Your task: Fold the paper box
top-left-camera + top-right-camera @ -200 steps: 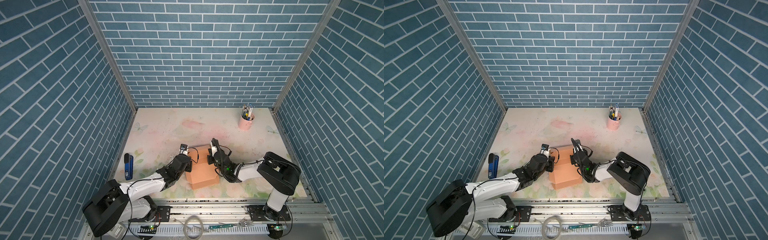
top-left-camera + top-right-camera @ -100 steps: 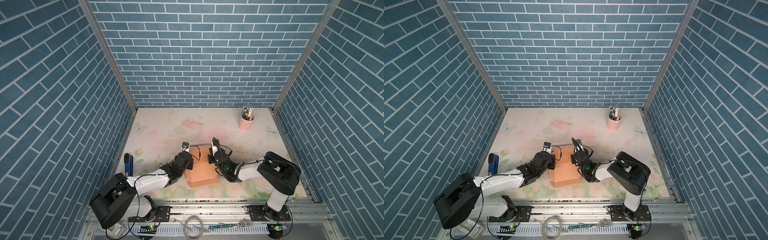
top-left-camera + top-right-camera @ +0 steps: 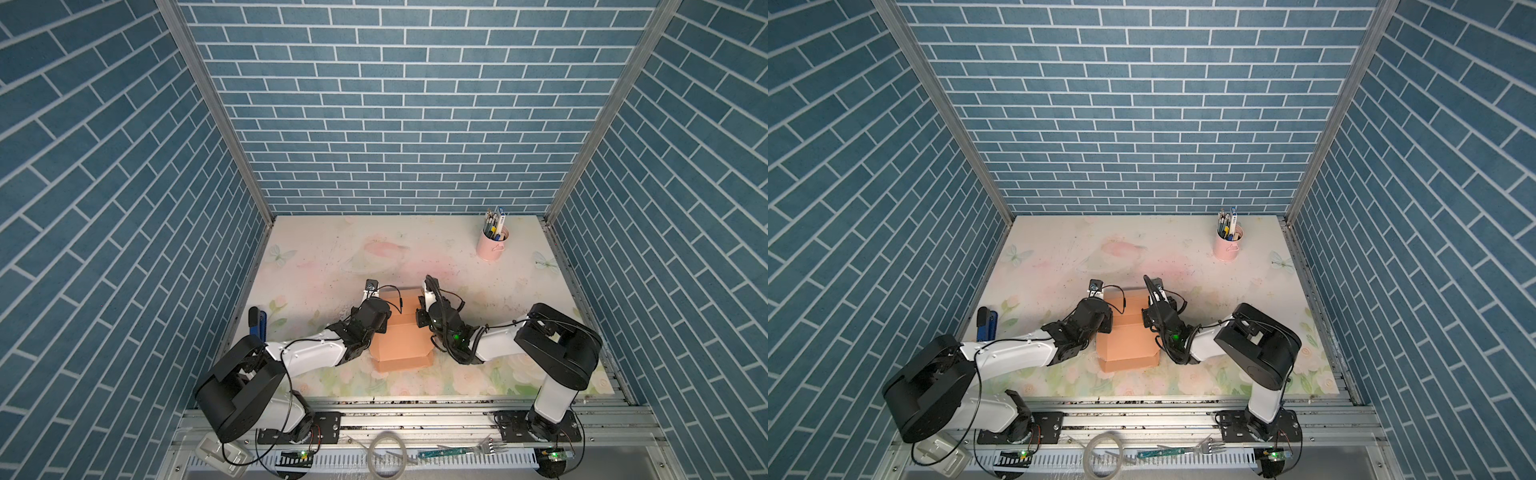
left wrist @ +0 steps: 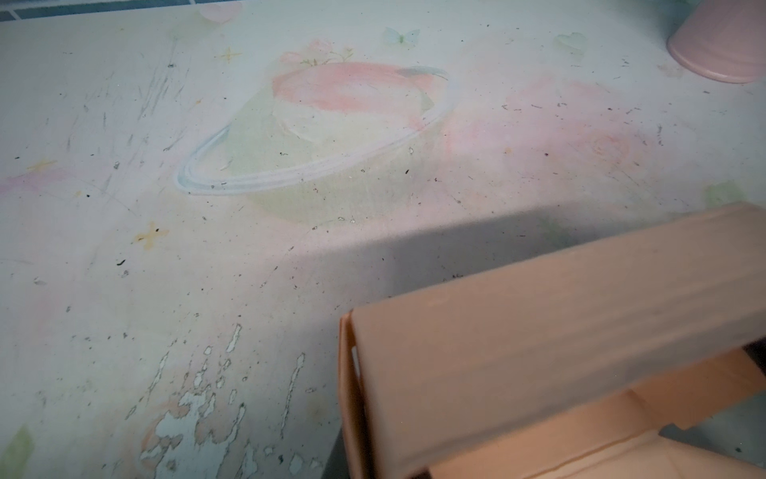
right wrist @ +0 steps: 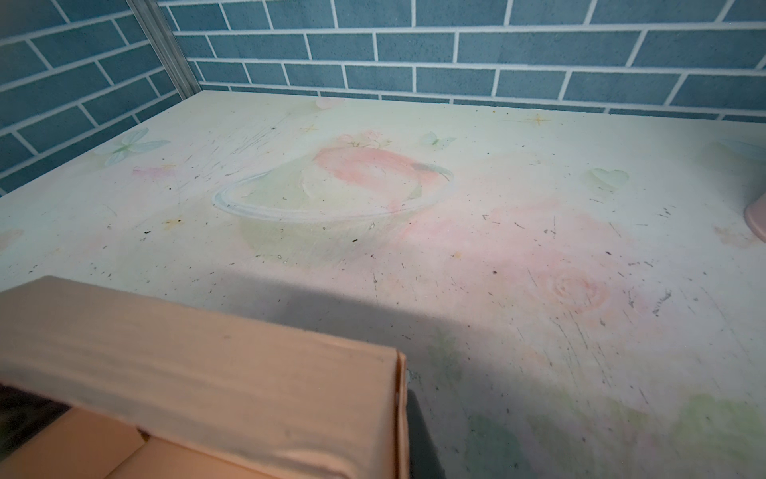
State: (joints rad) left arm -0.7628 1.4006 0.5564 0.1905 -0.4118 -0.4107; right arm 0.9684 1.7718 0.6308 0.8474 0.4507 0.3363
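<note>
Box: your paper box [image 3: 401,340] sits toward 6 o'clock from the middle of the tabletop [image 3: 332,257], its far wall raised and one flap lying out at 6.
Left hand [image 3: 374,299]: at the box's 9 o'clock side, probably bracing it; you cannot tell how wide it is.
Right hand [image 3: 426,301]: fully closed at the 3 o'clock side, likely as a counter-brace; whether it holds anything is hidden.

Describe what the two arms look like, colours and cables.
The left arm and right arm match: white links between black rounded joints. A thin black cable loops off the left wrist; a coiled black cable and green light mark the right.
</note>
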